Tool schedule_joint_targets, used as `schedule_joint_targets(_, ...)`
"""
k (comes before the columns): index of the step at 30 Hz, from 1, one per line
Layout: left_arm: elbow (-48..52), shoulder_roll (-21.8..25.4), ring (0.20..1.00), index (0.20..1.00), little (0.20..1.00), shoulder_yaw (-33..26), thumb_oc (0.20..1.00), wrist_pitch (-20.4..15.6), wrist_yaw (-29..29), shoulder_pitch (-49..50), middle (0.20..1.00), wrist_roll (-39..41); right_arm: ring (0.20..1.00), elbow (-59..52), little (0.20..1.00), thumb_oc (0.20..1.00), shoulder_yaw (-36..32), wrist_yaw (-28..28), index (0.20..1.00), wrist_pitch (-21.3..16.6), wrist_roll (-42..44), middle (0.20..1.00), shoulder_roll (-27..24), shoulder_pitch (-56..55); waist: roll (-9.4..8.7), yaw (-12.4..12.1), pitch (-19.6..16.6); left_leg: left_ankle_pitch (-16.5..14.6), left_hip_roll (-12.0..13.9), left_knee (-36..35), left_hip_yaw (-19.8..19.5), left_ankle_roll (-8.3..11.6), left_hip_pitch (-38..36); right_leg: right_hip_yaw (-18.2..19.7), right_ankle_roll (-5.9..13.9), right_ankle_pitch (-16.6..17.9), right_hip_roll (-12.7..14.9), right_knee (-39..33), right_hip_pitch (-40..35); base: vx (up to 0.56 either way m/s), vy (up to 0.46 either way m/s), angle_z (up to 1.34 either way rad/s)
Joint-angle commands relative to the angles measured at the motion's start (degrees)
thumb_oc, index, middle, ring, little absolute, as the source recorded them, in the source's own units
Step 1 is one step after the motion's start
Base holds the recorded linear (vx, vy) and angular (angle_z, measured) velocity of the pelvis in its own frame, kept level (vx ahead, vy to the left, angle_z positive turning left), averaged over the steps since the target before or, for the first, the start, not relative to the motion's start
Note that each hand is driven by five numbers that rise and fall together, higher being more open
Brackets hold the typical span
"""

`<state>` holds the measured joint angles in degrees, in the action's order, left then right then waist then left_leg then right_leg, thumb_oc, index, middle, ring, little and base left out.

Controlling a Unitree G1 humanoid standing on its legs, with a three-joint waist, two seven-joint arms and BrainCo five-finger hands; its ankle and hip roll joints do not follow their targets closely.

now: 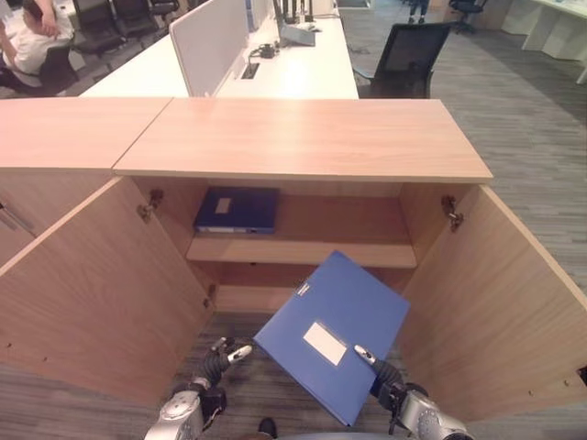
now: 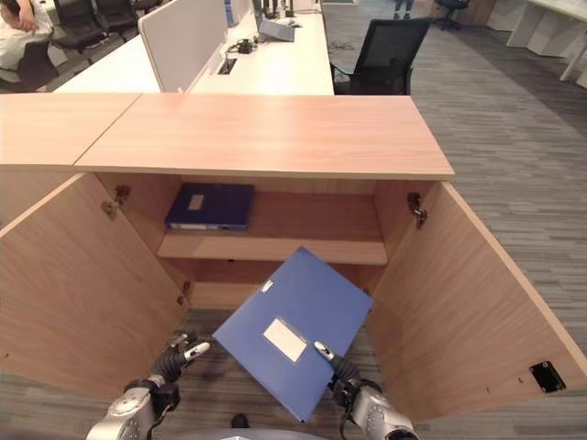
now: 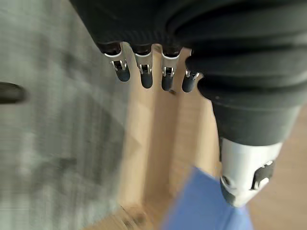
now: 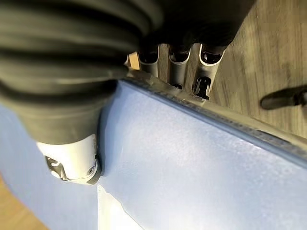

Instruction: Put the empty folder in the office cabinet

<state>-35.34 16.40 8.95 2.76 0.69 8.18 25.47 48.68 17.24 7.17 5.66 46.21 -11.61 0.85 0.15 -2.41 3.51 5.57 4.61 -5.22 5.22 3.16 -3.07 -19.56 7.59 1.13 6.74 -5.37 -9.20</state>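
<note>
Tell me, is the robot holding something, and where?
Yes: the right robot hand pinches the blue folder at its near edge; the left robot hand holds nothing.

Both cabinet doors (image 1: 92,293) are swung wide, so the front is left open. The upper shelf (image 1: 303,249) is taken up on its left by a dark blue binder (image 1: 237,210), with bare wood left on its right; the lower compartment (image 1: 240,298) is partly screened by the tilted blue folder (image 1: 332,332).
</note>
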Motion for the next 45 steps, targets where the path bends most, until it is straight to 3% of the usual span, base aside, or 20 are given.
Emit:
schedule_joint_targets(1,-5.5,0.1,1.000,1.000,1.000,-1.5,1.000,-0.9,-2.7,-5.6,1.000,-0.7,0.200,0.4,0.200,0.200,-1.6,-1.5,0.200,-1.8,5.0,0.200,4.2,4.6,-2.75,0.6,1.1,-5.4,0.9,0.2,-2.0,1.14,-2.0,4.5,-3.38,-1.8,-4.0,0.6,2.3,0.01,-0.136,0.00)
schedule_joint_targets(5,-19.6,-2.0,1.000,1.000,1.000,-2.3,1.000,-0.7,-4.7,-7.5,1.000,0.0,0.200,3.7,0.200,0.200,-1.7,-3.1,0.200,-2.6,6.6,0.200,5.0,5.5,-2.81,0.8,1.2,-4.4,3.3,0.4,-1.3,1.98,-2.8,5.7,-4.72,-3.5,-6.1,2.0,2.6,0.01,-0.162,-0.02)
schedule_joint_targets(6,-22.5,-2.3,1.000,1.000,1.000,-2.5,1.000,-0.6,-4.9,-8.0,1.000,0.7,0.200,4.3,0.200,0.200,-1.7,-3.5,0.200,-2.8,7.1,0.200,5.1,5.7,-3.19,0.7,2.2,-5.2,4.2,6.2,-0.9,2.03,-0.4,6.4,-5.70,-4.3,-6.4,3.2,2.7,-0.02,-0.153,-0.07)
schedule_joint_targets(7,-22.5,-2.3,1.000,1.000,1.000,-2.5,1.000,-0.6,-4.9,-8.0,1.000,0.7,0.200,4.3,0.200,0.200,-1.7,-3.5,0.200,-2.8,7.1,0.200,5.1,5.7,-3.19,0.7,2.1,-5.2,4.2,6.3,-0.9,2.03,-0.3,6.3,-5.70,-4.3,-6.4,3.2,2.8,-0.09,-0.211,-0.02)
schedule_joint_targets(8,-25.3,-2.7,1.000,1.000,1.000,-3.0,1.000,-0.3,-5.3,-8.2,1.000,1.2,0.200,4.4,0.200,0.200,-2.0,-3.9,0.200,-3.2,8.1,0.200,4.9,5.9,-3.71,0.3,3.9,-5.7,5.0,14.3,-0.9,1.41,3.9,6.6,-6.68,-4.8,-6.3,4.4,2.8,-0.09,-0.175,0.10)
schedule_joint_targets(9,-28.9,-3.4,1.000,1.000,1.000,-3.4,1.000,-0.4,-5.3,-8.9,1.000,1.1,0.200,5.2,0.200,0.200,-2.4,-4.2,0.200,-3.6,9.1,0.200,4.8,6.2,-3.62,0.1,5.0,-3.3,5.2,21.4,-0.9,0.30,8.5,6.5,-7.40,-5.1,-6.5,4.7,2.5,-0.05,-0.196,0.24)
schedule_joint_targets(11,-30.4,-3.7,1.000,1.000,1.000,-3.7,1.000,-0.5,-5.3,-9.1,1.000,0.9,0.200,5.7,0.200,0.200,-2.6,-4.3,0.200,-3.7,9.3,0.200,4.5,6.5,-3.32,0.0,5.4,-3.3,5.2,24.0,-1.3,0.13,10.6,6.7,-7.31,-6.1,-6.8,4.5,1.6,0.03,-0.056,-0.02)
schedule_joint_targets(14,-33.8,-4.0,1.000,1.000,1.000,-4.6,1.000,-0.5,-4.8,-9.2,1.000,0.1,0.200,6.7,0.200,0.200,-3.1,-4.0,0.200,-3.5,9.2,0.200,4.2,7.0,-3.46,-0.7,5.3,-2.9,2.2,22.0,-1.2,-0.42,15.4,6.9,-7.20,-6.6,-6.2,4.0,0.8,0.05,0.017,-0.13)
schedule_joint_targets(15,-34.2,-4.0,1.000,1.000,1.000,-4.9,1.000,-0.4,-4.8,-9.1,1.000,0.3,0.200,6.5,0.200,0.200,-3.4,-3.9,0.200,-3.6,9.0,0.200,4.0,6.9,-3.21,-1.0,5.5,-1.2,1.2,19.9,-1.4,-0.04,17.1,6.9,-7.17,-6.7,-6.2,3.8,0.4,0.10,0.095,0.03)
schedule_joint_targets(16,-35.4,-4.2,1.000,1.000,1.000,-5.4,1.000,-0.1,-4.4,-9.1,1.000,0.3,0.200,6.2,0.200,0.200,-4.0,-3.9,0.200,-3.7,9.0,0.200,3.5,6.8,-1.87,-1.6,5.4,4.0,0.3,13.7,-1.8,0.61,18.3,6.8,-7.38,-6.3,-7.0,3.7,0.3,0.12,0.113,0.02)
schedule_joint_targets(17,-36.0,-4.1,1.000,1.000,1.000,-5.8,1.000,-0.2,-4.4,-9.1,1.000,0.3,0.200,5.9,0.200,0.200,-4.2,-4.0,0.200,-4.0,9.0,0.200,3.3,6.9,-1.53,-1.9,5.4,4.6,-0.4,11.0,-1.6,0.85,19.5,7.0,-7.32,-6.6,-7.1,3.7,-0.3,0.09,0.095,0.12)
schedule_joint_targets(21,-37.9,-4.4,1.000,1.000,1.000,-7.3,1.000,0.0,-4.4,-8.6,1.000,0.6,0.200,6.1,0.200,0.200,-4.8,-4.2,0.200,-4.4,8.7,0.200,3.1,6.9,0.23,-2.5,4.3,6.1,-1.5,1.9,-3.2,1.15,17.6,8.8,-6.92,-7.5,-8.4,2.5,-2.7,0.19,0.091,0.01)
schedule_joint_targets(25,-38.4,-4.2,1.000,1.000,1.000,-7.7,1.000,0.0,-4.5,-8.0,1.000,-0.7,0.200,6.3,0.200,0.200,-5.4,-4.1,0.200,-4.4,8.7,0.200,2.8,6.2,0.84,-2.2,2.1,7.7,-0.7,0.8,-2.4,1.45,14.4,9.4,-6.68,-8.6,-8.0,1.2,-4.5,0.21,0.111,-0.50)
schedule_joint_targets(34,-38.4,-4.1,1.000,1.000,1.000,-7.6,1.000,-0.1,-5.0,-7.5,1.000,-1.7,0.200,7.6,0.200,0.200,-6.7,-4.0,0.200,-3.9,9.6,0.200,3.1,6.6,0.60,-2.4,0.6,4.7,-2.2,1.4,0.2,-0.40,12.1,10.2,-4.05,-8.9,-4.0,0.8,-5.2,0.17,0.148,-0.17)
schedule_joint_targets(38,-38.2,-3.6,1.000,1.000,1.000,-7.8,1.000,-0.2,-5.1,-7.7,1.000,-2.3,0.200,7.9,0.200,0.200,-7.6,-3.9,0.200,-3.6,9.1,0.200,3.9,7.4,0.17,-2.9,-0.9,0.1,-4.8,2.2,2.2,-2.87,10.6,11.1,-0.93,-8.1,0.6,4.0,-3.3,0.24,0.280,-0.30)
schedule_joint_targets(41,-38.7,-3.0,1.000,1.000,1.000,-8.2,1.000,0.2,-5.1,-7.5,1.000,-4.2,0.200,7.2,0.200,0.200,-8.0,-3.6,0.200,-3.2,8.5,0.200,4.4,7.5,0.62,-3.2,-0.8,-2.8,-7.0,1.3,3.2,-5.04,7.0,11.7,1.25,-4.5,4.4,14.6,1.3,0.18,0.316,-0.34)
schedule_joint_targets(42,-38.7,-2.6,1.000,1.000,1.000,-8.3,1.000,0.4,-5.1,-7.1,1.000,-4.6,0.200,6.2,0.200,0.200,-7.6,-3.3,0.200,-2.9,7.7,0.200,4.2,7.3,0.95,-2.8,0.5,-3.8,-8.1,0.9,3.5,-6.41,5.2,11.8,1.31,-0.2,6.2,23.0,5.2,0.06,0.271,-0.24)
schedule_joint_targets(43,-38.2,-2.5,1.000,1.000,1.000,-8.2,1.000,0.3,-4.8,-6.9,1.000,-5.0,0.200,5.8,0.200,0.200,-7.2,-3.1,0.200,-3.1,7.3,0.200,4.1,7.2,1.42,-2.9,0.9,-4.2,-7.9,0.8,3.9,-6.59,4.8,10.4,0.89,0.6,6.7,25.3,6.6,0.08,0.297,-0.05)
schedule_joint_targets(44,-37.7,-2.5,1.000,1.000,1.000,-8.2,1.000,0.3,-4.5,-6.1,1.000,-5.2,0.200,4.7,0.200,0.200,-6.9,-2.8,0.200,-3.2,6.4,0.200,4.0,6.7,1.76,-2.8,1.9,-5.3,-7.7,0.8,4.9,-6.91,3.1,6.2,0.19,1.0,9.2,28.8,9.2,0.14,0.159,-0.16)
schedule_joint_targets(45,-37.2,-2.5,1.000,1.000,1.000,-8.3,1.000,0.1,-4.4,-5.9,1.000,-4.8,0.200,4.1,0.200,0.200,-6.8,-2.2,0.200,-3.1,6.1,0.200,3.6,6.5,2.34,-2.7,2.9,-6.1,-7.0,0.6,4.9,-6.27,2.0,2.9,-0.19,-1.5,9.4,25.8,10.7,0.13,0.085,-0.07)
